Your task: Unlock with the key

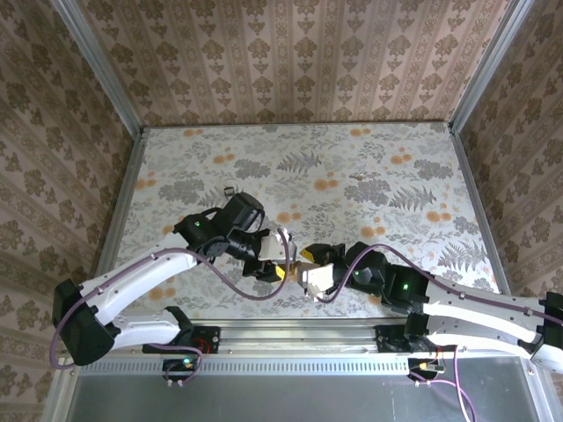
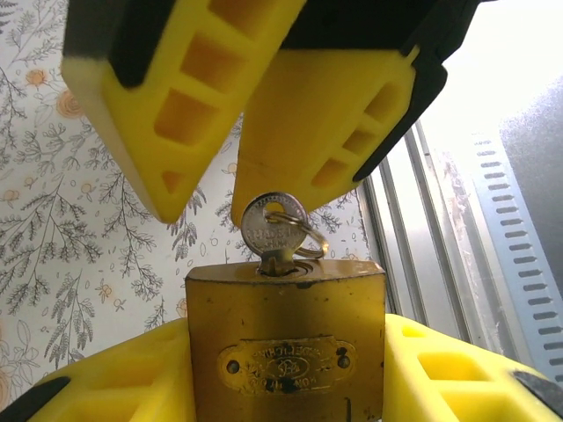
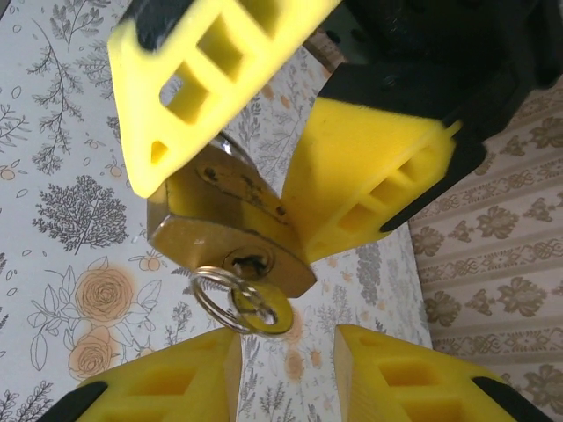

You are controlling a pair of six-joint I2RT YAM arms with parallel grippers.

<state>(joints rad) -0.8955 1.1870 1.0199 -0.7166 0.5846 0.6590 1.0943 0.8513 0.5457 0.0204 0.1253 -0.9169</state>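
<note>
A brass padlock (image 2: 286, 343) stands upright between the yellow fingers (image 2: 457, 369) of my left gripper (image 1: 274, 258), which is shut on its body. The small key (image 2: 271, 224) sticks in the keyhole on the end of the padlock (image 3: 220, 229), and a thin split ring (image 3: 211, 294) hangs from its head. My right gripper (image 3: 286, 352) faces that end with a gap between its jaws. The key's head (image 3: 268, 308) lies just beyond its fingertips, closer to one fingertip, and is not pinched. Both grippers meet well above the middle of the table.
The table (image 1: 352, 176) has a floral cover and patterned walls on three sides. A small dark object (image 1: 229, 191) lies behind the left arm. A metal rail (image 1: 290, 330) runs along the near edge.
</note>
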